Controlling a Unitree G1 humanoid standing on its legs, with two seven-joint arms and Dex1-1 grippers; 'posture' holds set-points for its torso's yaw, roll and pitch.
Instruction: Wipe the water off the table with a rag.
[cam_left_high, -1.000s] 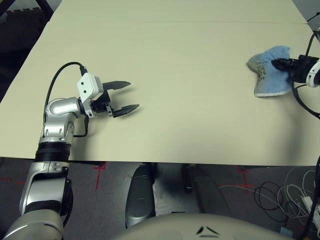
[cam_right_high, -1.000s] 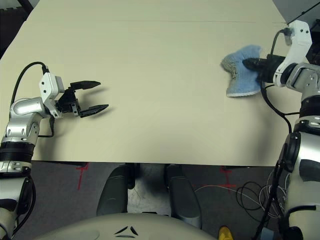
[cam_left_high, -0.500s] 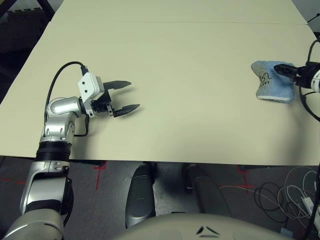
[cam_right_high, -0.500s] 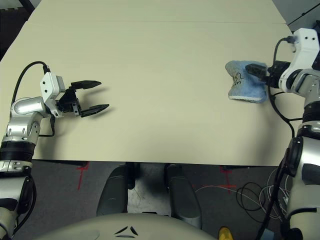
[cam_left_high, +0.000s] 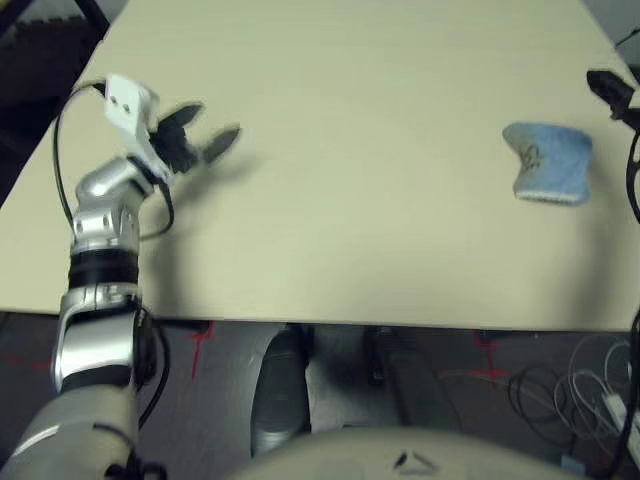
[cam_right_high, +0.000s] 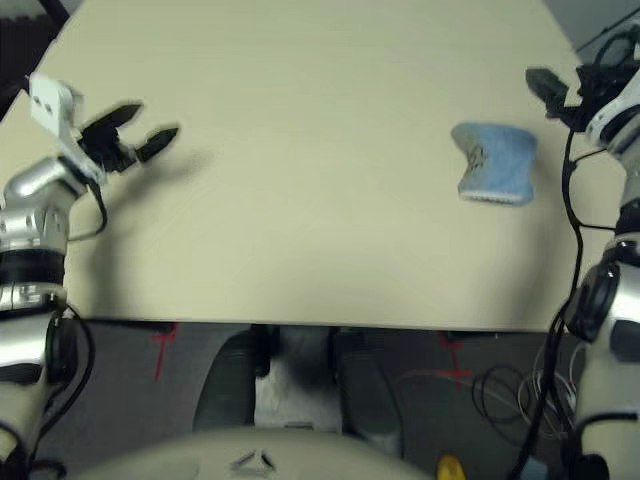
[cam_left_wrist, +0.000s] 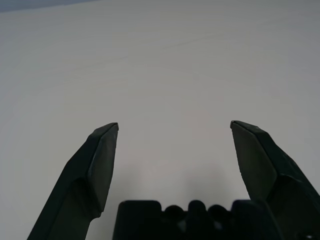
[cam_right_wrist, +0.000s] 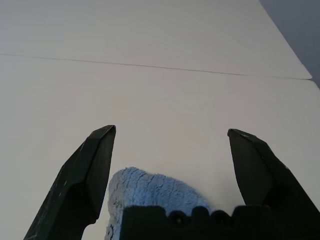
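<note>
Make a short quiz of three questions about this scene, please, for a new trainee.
1. True or false: the right gripper is clamped on the rag.
2. How do the jaws of the left gripper stand? A. shut on the rag B. open with nothing between them C. shut with nothing between them
3. Toward which side of the table does the rag lie, the robot's left or its right?

Key
1. False: its fingers stand apart and the rag lies free on the table.
2. B
3. The robot's right, near the right gripper.
</note>
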